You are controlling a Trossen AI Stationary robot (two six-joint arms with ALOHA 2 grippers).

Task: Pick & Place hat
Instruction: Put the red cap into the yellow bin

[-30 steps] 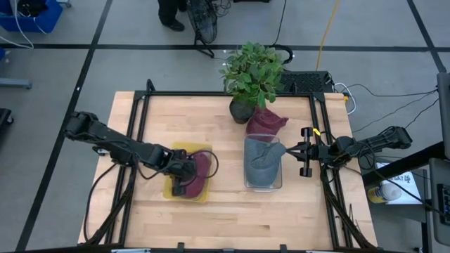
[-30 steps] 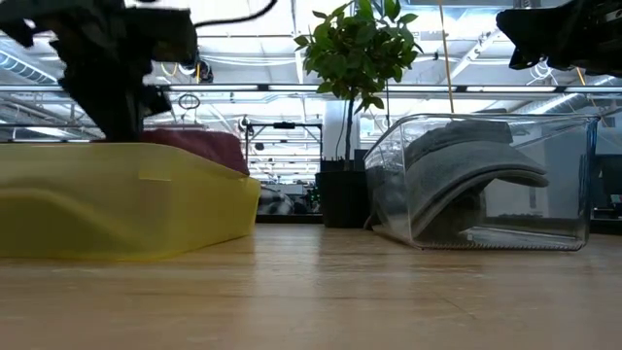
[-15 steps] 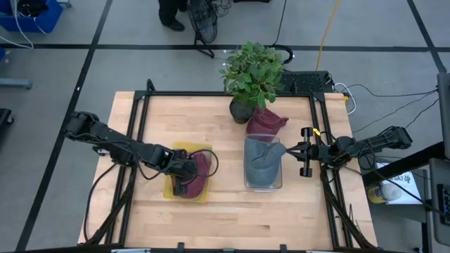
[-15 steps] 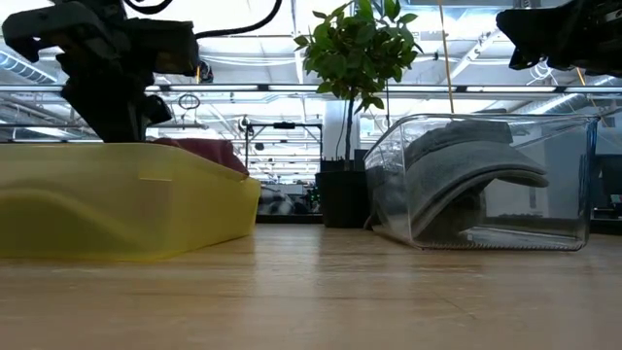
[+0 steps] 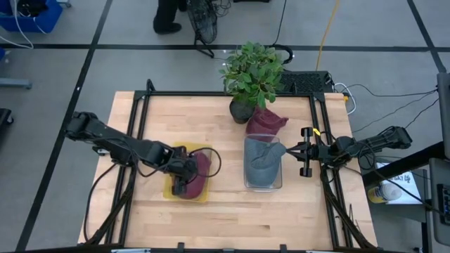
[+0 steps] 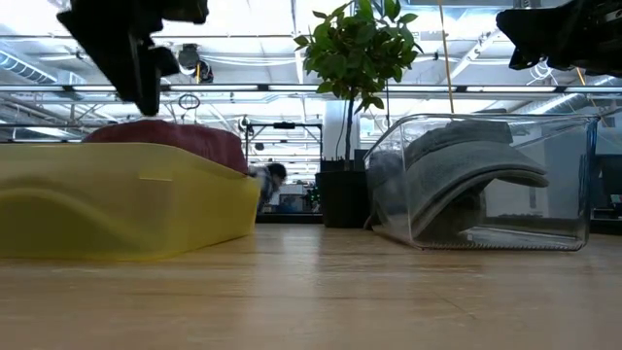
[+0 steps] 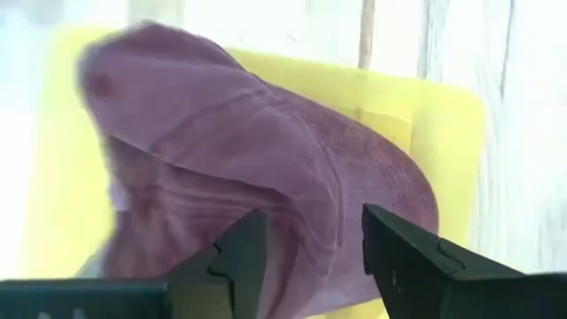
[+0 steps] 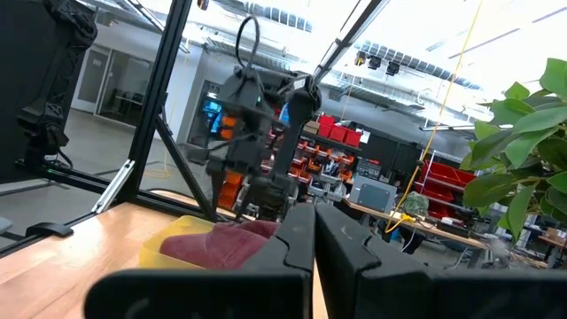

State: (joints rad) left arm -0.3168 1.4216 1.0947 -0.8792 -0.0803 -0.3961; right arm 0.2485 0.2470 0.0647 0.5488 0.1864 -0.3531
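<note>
Left hand (image 7: 308,244) open just above maroon hat (image 7: 239,168) in yellow tray (image 7: 443,133); right hand (image 5: 306,161) closed. Risk: fingers snagging fabric, dragging hat out.

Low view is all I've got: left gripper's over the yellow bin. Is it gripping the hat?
Observer: No. The left gripper has its jaws apart over the maroon hat, with nothing clamped; the hat lies in the yellow bin.
Operator: Any hat outside a bin?
Observer: Yes. A second maroon hat lies on the table between the plant and the clear bin.
Operator: Right arm?
Observer: The right gripper has its jaws shut and empty, at the clear bin's right side.
</note>
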